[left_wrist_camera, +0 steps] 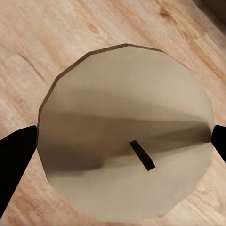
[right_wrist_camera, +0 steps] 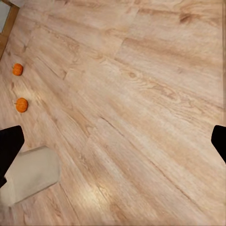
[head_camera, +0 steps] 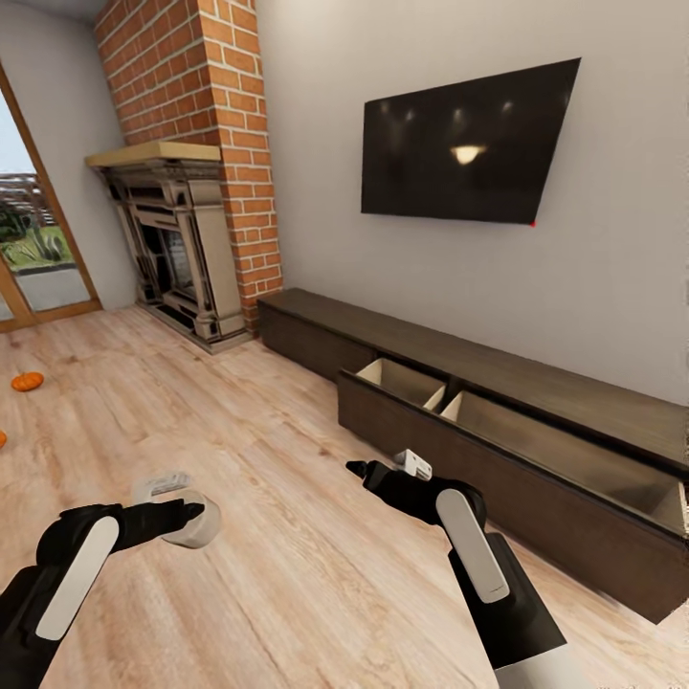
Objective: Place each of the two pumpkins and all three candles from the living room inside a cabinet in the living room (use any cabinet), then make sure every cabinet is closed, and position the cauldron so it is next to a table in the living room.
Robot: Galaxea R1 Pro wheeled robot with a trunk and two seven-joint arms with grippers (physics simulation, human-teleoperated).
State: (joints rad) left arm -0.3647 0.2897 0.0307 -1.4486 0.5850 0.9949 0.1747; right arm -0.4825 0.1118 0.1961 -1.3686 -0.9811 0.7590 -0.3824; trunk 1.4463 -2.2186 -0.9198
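The left gripper [head_camera: 191, 517] gripped a candle [left_wrist_camera: 125, 132] above the floor [head_camera: 287, 536]. The right gripper [right_wrist_camera: 113, 141] hung spread wide, empty. The cabinet [head_camera: 536, 478] stood with its drawer open. Two pumpkins [right_wrist_camera: 18, 69] [right_wrist_camera: 21, 104] lay on the floor. No writing was legible.

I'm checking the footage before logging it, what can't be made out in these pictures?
- Head view: second pumpkin is cut by the picture's edge.
- Head view: cabinet, its near end cut off; its open drawer's front hides the floor of it.
- Left wrist view: candle in the left gripper hides the floor beneath.
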